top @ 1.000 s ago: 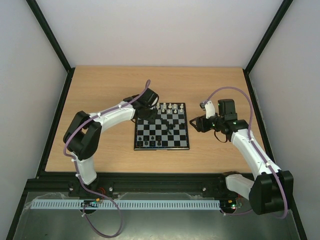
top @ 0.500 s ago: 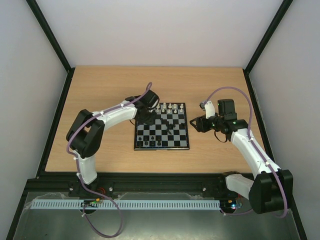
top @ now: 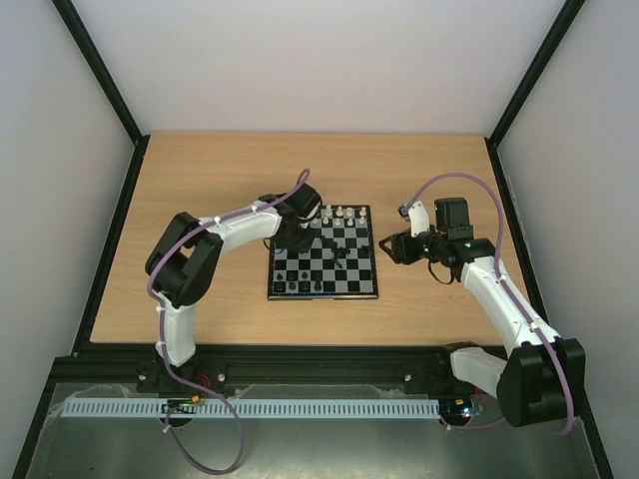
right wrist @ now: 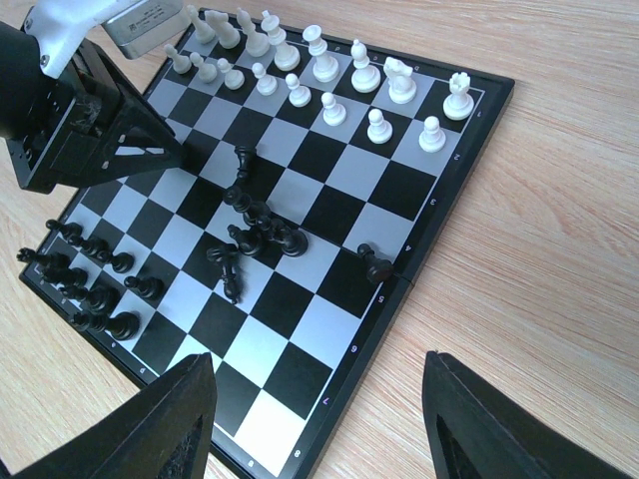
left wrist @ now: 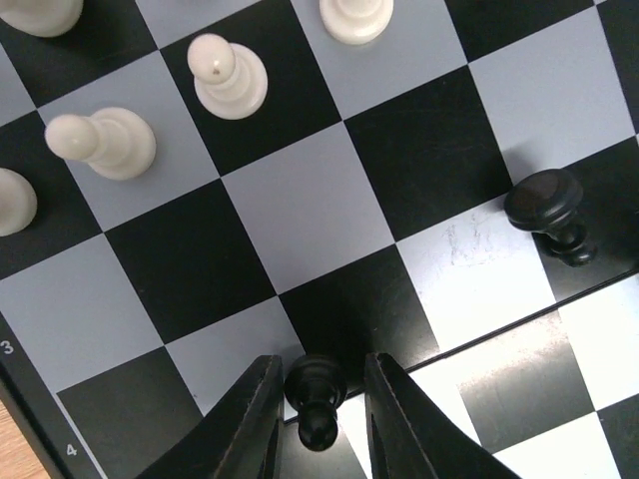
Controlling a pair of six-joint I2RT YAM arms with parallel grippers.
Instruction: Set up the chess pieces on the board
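left gripper jaws sit narrow around a black pawn, grip unclear; right gripper gapes empty. pawn looks light, rigid, slick: pinch its round head.

The table was made of pale brown wood with thin lines running across it. It had a dark edge down its left side and down its right side. The board lay flat on the wood, about in the middle from left to right. Bare wood showed all around the board, with more of it on the far side than on the near side.
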